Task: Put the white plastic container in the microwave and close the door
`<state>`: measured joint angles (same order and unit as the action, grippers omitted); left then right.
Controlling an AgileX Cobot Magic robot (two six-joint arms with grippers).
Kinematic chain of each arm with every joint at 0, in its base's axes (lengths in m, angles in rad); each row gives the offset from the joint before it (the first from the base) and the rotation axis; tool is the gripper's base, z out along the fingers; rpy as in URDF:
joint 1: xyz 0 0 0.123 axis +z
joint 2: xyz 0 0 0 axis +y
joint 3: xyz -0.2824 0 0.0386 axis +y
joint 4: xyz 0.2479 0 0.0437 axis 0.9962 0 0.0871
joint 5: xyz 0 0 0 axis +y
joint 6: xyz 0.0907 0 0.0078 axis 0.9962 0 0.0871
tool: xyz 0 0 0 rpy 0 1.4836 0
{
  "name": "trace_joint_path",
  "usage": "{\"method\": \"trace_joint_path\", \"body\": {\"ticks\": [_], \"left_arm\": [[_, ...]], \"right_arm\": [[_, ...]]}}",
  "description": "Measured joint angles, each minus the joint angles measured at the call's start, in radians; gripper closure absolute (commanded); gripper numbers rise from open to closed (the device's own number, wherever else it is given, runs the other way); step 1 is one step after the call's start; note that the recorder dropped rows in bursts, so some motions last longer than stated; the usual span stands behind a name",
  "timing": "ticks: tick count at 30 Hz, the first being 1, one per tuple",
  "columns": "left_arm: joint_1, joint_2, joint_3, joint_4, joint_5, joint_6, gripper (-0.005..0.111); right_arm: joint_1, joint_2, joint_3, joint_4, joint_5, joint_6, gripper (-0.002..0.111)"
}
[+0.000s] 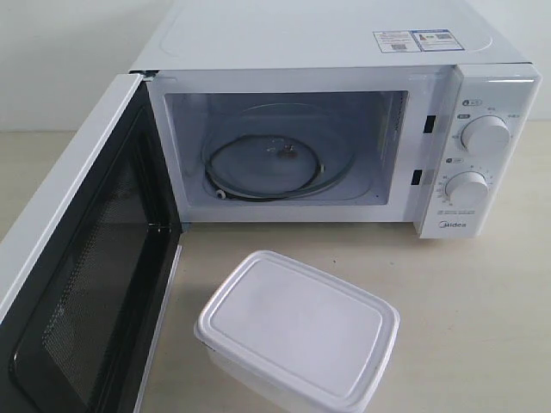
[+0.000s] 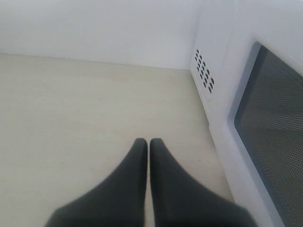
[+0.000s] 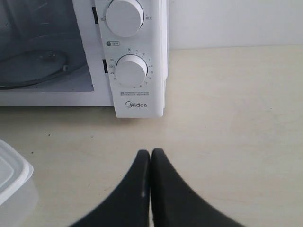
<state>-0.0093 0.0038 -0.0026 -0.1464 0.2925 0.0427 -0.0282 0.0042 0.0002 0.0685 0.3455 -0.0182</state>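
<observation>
The white plastic container [image 1: 297, 334] with its flat lid stands on the table in front of the microwave [image 1: 344, 129]; one corner of the container [image 3: 12, 175] shows in the right wrist view. The door [image 1: 86, 284] is swung wide open to the left, mesh inner face showing; its outer side [image 2: 270, 123] appears beside my left gripper. The glass turntable [image 1: 271, 165] lies empty inside. My left gripper [image 2: 147, 143] is shut, empty, over bare table outside the door. My right gripper [image 3: 150, 153] is shut, empty, in front of the dial panel [image 3: 130, 71]. Neither gripper shows in the exterior view.
A pale wooden tabletop [image 1: 482, 301] runs around the microwave, with a white wall [image 2: 94, 28] behind it. Two round dials [image 1: 484, 136] sit on the microwave's right panel. Vent holes [image 2: 203, 71] mark the microwave's side near the left gripper.
</observation>
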Motion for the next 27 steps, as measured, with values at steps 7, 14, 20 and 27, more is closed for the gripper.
{"method": "trace_joint_path", "body": {"ticks": [7,14,20,27], "left_arm": [[0.0,0.0,0.0,0.0,0.0,0.0,0.102],[0.0,0.0,0.0,0.0,0.0,0.0,0.102],[0.0,0.0,0.0,0.0,0.0,0.0,0.102],[0.0,0.0,0.0,0.0,0.0,0.0,0.102]], "right_arm": [[0.0,0.0,0.0,0.0,0.0,0.0,0.109],[0.0,0.0,0.0,0.0,0.0,0.0,0.109],[0.0,0.0,0.0,0.0,-0.013,-0.007,0.109],[0.0,0.0,0.0,-0.002,-0.217,-0.007,0.109]]}}
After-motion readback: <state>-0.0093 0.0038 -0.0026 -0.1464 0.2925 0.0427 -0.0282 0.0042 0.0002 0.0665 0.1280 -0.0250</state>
